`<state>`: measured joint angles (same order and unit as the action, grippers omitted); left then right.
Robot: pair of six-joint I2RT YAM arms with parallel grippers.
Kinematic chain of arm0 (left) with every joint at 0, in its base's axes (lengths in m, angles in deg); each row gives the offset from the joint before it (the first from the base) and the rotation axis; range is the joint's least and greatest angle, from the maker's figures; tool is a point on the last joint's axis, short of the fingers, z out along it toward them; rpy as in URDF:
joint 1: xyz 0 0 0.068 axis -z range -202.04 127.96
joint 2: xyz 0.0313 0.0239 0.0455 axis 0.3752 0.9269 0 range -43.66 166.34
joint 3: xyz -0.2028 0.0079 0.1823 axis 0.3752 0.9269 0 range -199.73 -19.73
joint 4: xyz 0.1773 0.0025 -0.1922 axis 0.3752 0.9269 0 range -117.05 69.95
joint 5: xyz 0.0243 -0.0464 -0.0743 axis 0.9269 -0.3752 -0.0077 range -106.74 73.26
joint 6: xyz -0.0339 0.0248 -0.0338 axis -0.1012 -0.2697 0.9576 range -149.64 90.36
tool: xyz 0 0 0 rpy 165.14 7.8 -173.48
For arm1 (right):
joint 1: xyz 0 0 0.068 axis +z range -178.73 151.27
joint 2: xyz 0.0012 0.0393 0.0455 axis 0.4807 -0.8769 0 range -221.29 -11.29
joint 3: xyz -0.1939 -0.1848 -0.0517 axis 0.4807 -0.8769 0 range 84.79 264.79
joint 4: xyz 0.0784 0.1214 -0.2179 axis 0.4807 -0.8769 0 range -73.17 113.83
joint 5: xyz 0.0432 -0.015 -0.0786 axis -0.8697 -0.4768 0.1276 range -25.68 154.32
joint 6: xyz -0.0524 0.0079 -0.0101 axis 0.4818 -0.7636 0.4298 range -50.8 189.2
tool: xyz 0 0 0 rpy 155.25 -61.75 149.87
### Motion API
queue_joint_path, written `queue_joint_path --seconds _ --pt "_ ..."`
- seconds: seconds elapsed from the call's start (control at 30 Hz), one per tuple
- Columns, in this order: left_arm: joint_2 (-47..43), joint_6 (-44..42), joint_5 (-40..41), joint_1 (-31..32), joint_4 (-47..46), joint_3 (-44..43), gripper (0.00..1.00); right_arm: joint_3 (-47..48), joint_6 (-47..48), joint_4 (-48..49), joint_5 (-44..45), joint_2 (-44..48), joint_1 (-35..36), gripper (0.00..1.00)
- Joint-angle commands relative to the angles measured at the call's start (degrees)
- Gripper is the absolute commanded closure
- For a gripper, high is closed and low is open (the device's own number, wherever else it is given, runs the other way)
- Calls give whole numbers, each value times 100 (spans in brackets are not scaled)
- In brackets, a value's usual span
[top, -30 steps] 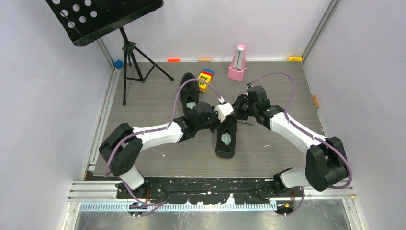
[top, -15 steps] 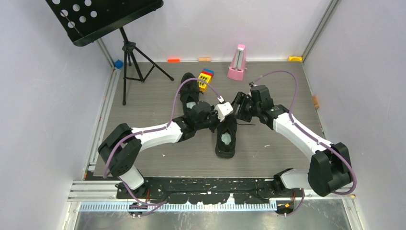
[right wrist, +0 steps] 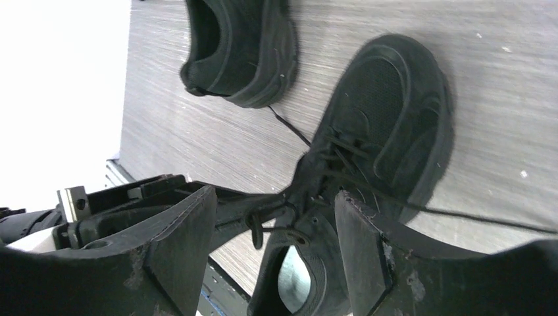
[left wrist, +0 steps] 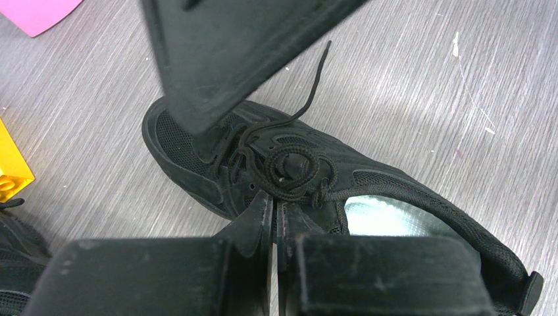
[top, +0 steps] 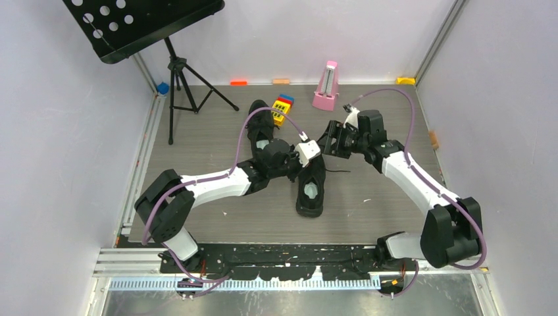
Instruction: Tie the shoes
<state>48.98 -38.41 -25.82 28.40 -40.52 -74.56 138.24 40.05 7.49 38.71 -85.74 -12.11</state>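
Note:
Two black shoes lie on the table: the near shoe (top: 311,189) (left wrist: 217,178) (right wrist: 381,125) in the middle and the far shoe (top: 258,125) (right wrist: 240,39) behind it to the left. My left gripper (top: 303,160) (left wrist: 274,209) is shut over the near shoe's throat, pinching a loop of its black lace (left wrist: 296,168) (right wrist: 258,224). My right gripper (top: 329,141) (right wrist: 273,220) stands open just above the same shoe with nothing between its fingers (right wrist: 184,243). A loose lace end (top: 339,170) (right wrist: 474,220) trails onto the table to the right.
A black music stand (top: 177,72) is at the back left. A pink metronome (top: 325,85) and coloured blocks (top: 283,107) (left wrist: 12,172) sit behind the shoes. Small orange (top: 239,83) and yellow (top: 406,80) pieces lie along the back wall.
My right gripper has opened, let go of the lace and drawn back to the right. The left gripper has stayed shut at the near shoe's throat.

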Motion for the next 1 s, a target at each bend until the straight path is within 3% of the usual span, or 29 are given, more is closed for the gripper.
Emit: queue_joint_path --seconds 0.0,0.07,0.33,0.5,0.97 --pt "-259 47 -94 -34 -242 9 100 -143 -38 1689 -1243 -329 -187 29" --pt "-279 53 -115 -34 -252 24 100 -288 -269 2461 -1600 -564 -230 28" --pt "-266 45 -103 -34 -243 18 100 -575 -993 3760 -2402 -1220 -282 35" --pt "-239 60 -88 -34 -243 -3 100 -821 -1058 3682 -2482 -1130 -290 42" --pt "-207 95 -69 -43 -226 -15 100 -1314 -1111 3733 -2538 -749 -315 49"
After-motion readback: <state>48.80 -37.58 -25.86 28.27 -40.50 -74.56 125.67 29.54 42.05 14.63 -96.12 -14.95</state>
